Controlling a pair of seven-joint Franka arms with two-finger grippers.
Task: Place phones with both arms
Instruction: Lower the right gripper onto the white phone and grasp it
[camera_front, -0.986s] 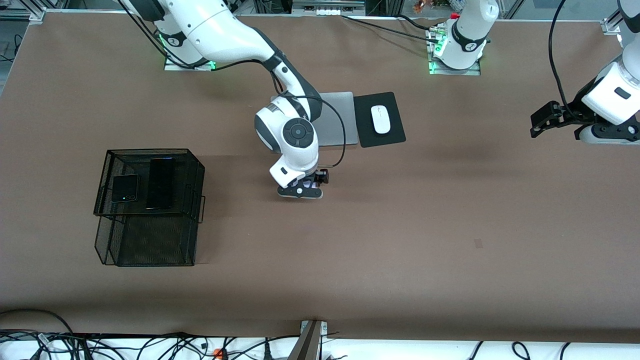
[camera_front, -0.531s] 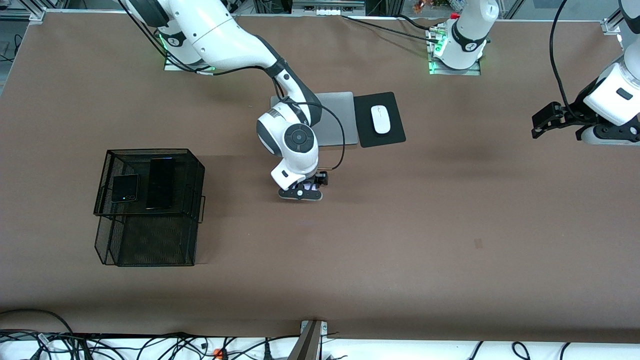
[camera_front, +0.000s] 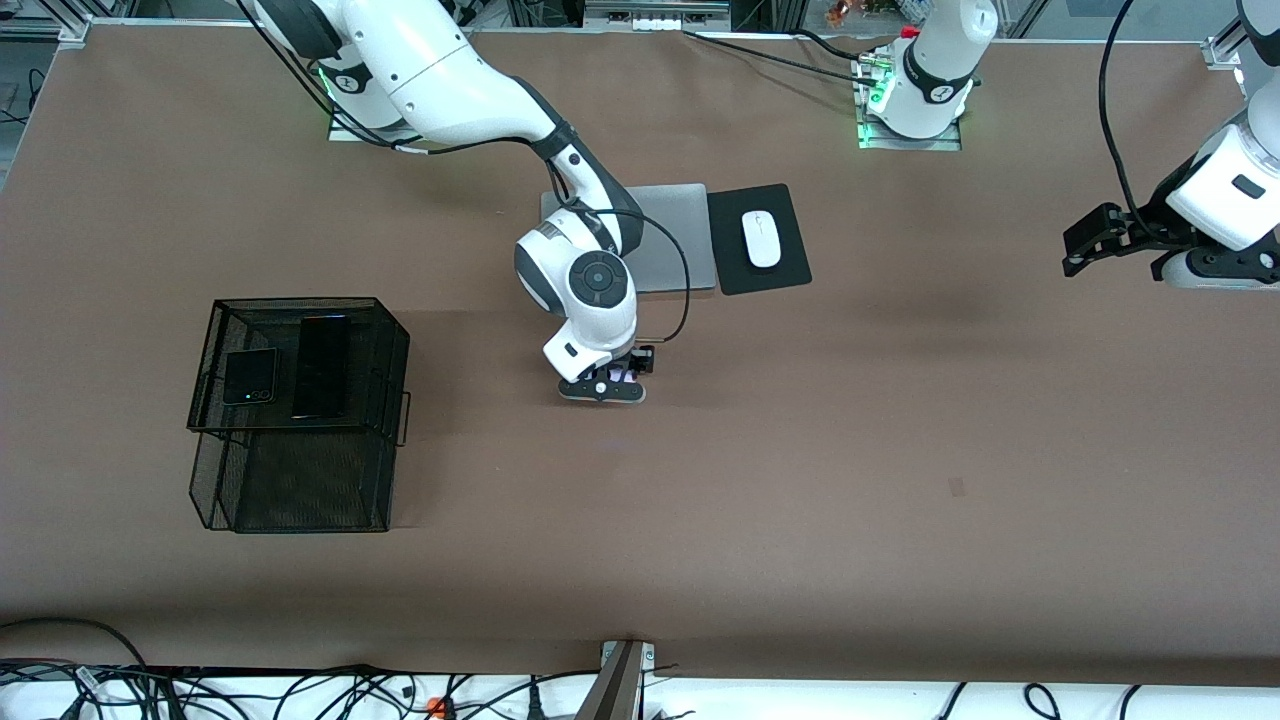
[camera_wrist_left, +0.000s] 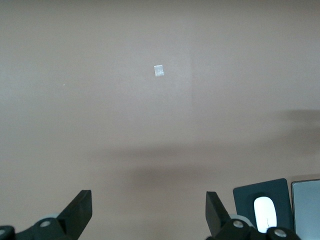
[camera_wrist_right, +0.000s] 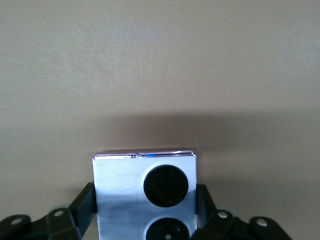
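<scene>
Front view: three phones in all. Two lie in the top tier of a black mesh rack (camera_front: 300, 400) near the right arm's end of the table (camera_front: 900, 500): one small square flip phone (camera_front: 249, 377) and, just beside it, one long black slab (camera_front: 321, 366). Third phone, lavender (camera_front: 622, 377), sits low at mid-table, mostly hidden under the right gripper (camera_front: 604, 386), nearer the camera than one grey laptop (camera_front: 665, 240). Beside the laptop, one black pad (camera_front: 758, 238) carrying one white mouse (camera_front: 761, 238). Two arms: the right reaches down to mid-table; the left waits, its gripper (camera_front: 1090, 238) up over the left arm's end of the table.

Left wrist view: left gripper (camera_wrist_left: 149, 212) spread wide, nothing between the fingers, bare table below with one small pale tape square (camera_wrist_left: 159, 71). Pad (camera_wrist_left: 262, 207), mouse (camera_wrist_left: 265, 214) and a corner of the laptop (camera_wrist_left: 306, 205) show farther off.

Right wrist view: lavender phone (camera_wrist_right: 145, 197), pale face with two black circles, sits between the fingers of the right gripper (camera_wrist_right: 145, 210), which press against its two side edges. Looks pinched, though whether lifted clear of the table cannot be told.

Handling, as a judgement: rigid, fairly light, smooth glossy shell, so likely slippery and prone to twist in a narrow pinch. Glass circles probably fragile; best held by the side edges near the middle, as here, and set down gently, flat, into the rack.
</scene>
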